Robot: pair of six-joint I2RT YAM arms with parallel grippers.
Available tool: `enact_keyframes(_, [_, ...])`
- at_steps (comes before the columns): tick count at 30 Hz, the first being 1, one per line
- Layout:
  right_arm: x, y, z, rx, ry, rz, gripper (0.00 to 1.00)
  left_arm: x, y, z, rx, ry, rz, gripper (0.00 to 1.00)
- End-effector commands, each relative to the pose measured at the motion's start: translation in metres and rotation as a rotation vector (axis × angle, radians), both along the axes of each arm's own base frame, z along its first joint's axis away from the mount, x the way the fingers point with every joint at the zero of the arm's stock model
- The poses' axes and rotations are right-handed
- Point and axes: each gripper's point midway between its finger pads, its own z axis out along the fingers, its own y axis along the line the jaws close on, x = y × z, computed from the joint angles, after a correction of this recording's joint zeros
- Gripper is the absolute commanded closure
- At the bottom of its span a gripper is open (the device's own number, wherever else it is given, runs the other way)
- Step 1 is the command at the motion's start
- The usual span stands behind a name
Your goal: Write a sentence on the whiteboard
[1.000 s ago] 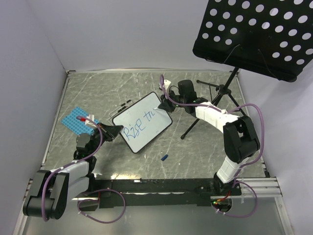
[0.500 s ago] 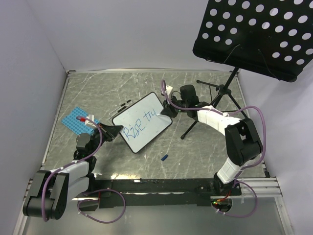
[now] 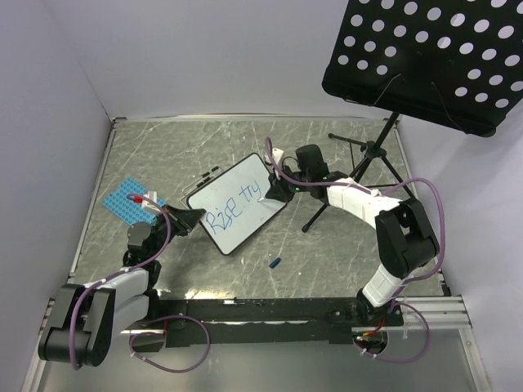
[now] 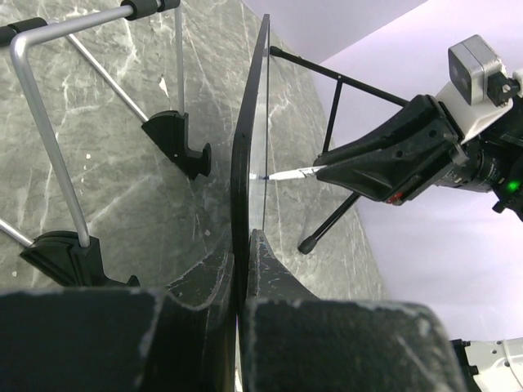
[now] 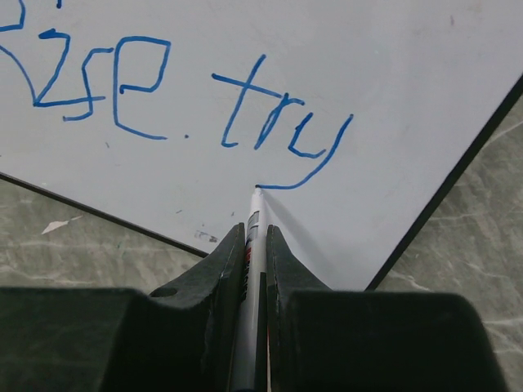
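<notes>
Grey marbled stone forms the table (image 3: 163, 155), veined with pale streaks and faintly glossy. Near its middle lies the whiteboard (image 3: 239, 204), a smooth white rectangle with rounded corners and a thin black frame, turned at an angle to the table edges. The left jaws are clamped together on the board's near left edge; in the left wrist view their rough, matt black tips pinch the frame (image 4: 245, 163), which is seen edge-on as a slim dark line. Beside it there stand bent silver rods (image 4: 49, 139) ending in small black moulded feet.

On the glossy face runs the sentence (image 5: 204, 106) in loose blue strokes, reading roughly "Rise try" in one line. The right jaws are closed on a slim marker (image 5: 253, 220) with a pale barrel; its fine tip touches the board at the end of the curling tail of the "y", close to the board's lower frame. From the left wrist the same marker (image 4: 294, 171) shows as a thin pointed shaft meeting the white surface.

A blue studded plate (image 3: 122, 200) lies flat near the left wall, well apart from the board. A small blue cap (image 3: 275, 263) lies on the stone just near of the board. At upper right hangs a black perforated tray (image 3: 425, 57), dotted with round holes, on a thin black tripod (image 3: 343, 192).
</notes>
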Motion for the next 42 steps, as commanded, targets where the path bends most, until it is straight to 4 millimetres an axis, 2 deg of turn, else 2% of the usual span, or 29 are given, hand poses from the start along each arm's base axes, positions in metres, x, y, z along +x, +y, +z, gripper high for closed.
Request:
enact_keyframes(1, [-0.007, 0.012, 0.020, 0.031, -0.031, 0.036, 1.00, -0.016, -0.002, -0.005, 0.020, -0.051, -0.026, 0.99])
enact_keyframes(9, [0.018, 0.012, 0.044, 0.048, -0.098, -0.031, 1.00, -0.016, -0.002, -0.004, 0.017, -0.053, -0.029, 0.99])
enact_keyframes(17, [0.034, 0.008, 0.048, 0.043, -0.108, -0.074, 1.00, -0.017, -0.003, -0.005, 0.020, -0.053, -0.036, 0.99])
enact_keyframes(22, [0.040, -0.002, 0.064, 0.070, -0.126, -0.098, 1.00, -0.016, -0.003, -0.005, 0.021, -0.052, -0.034, 0.99])
enact_keyframes(26, [0.035, -0.009, 0.078, 0.099, -0.127, -0.094, 1.00, -0.016, -0.003, -0.006, 0.023, -0.050, -0.034, 0.99])
enact_keyframes(31, [0.013, -0.004, 0.092, 0.162, -0.098, -0.021, 1.00, -0.015, -0.003, -0.005, 0.027, -0.051, -0.034, 0.99])
enact_keyframes(42, [-0.027, 0.005, 0.091, 0.233, -0.019, 0.122, 1.00, -0.013, -0.002, -0.003, 0.022, -0.049, -0.027, 0.99])
